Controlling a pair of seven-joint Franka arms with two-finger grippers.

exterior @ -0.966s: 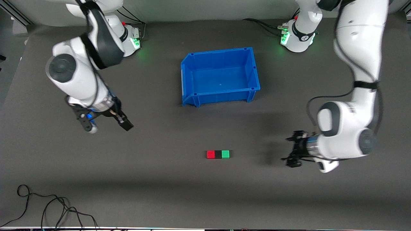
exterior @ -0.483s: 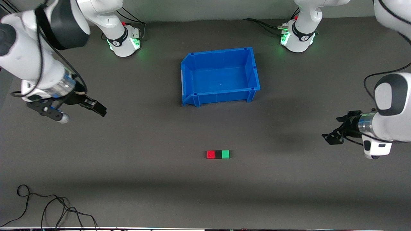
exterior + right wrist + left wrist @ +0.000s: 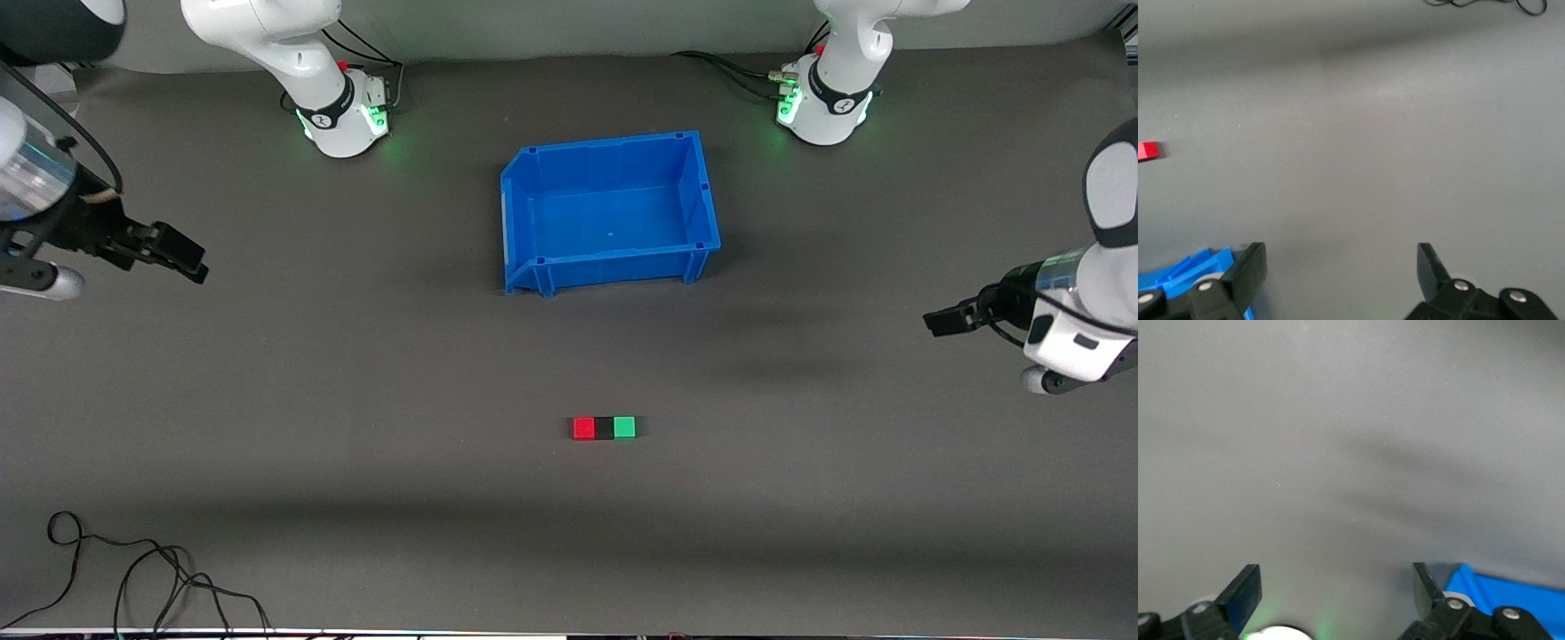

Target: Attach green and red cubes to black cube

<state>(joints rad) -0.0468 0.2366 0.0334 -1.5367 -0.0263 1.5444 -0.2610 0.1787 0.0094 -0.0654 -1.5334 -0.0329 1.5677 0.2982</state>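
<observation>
The right arm rises from its base, loops out past the right arm's end of the table and comes back in high, its wrist pointing down. The right gripper (image 3: 182, 258) hangs in the air over the mat at that end, fingers (image 3: 1248, 270) spread wide with nothing between them. The left arm mirrors it at the left arm's end, forearm leading to a wrist that points nearly straight down. The left gripper (image 3: 947, 318) hangs over the mat there, pointing mostly down, fingers (image 3: 1245, 590) parted wide and holding nothing.
</observation>
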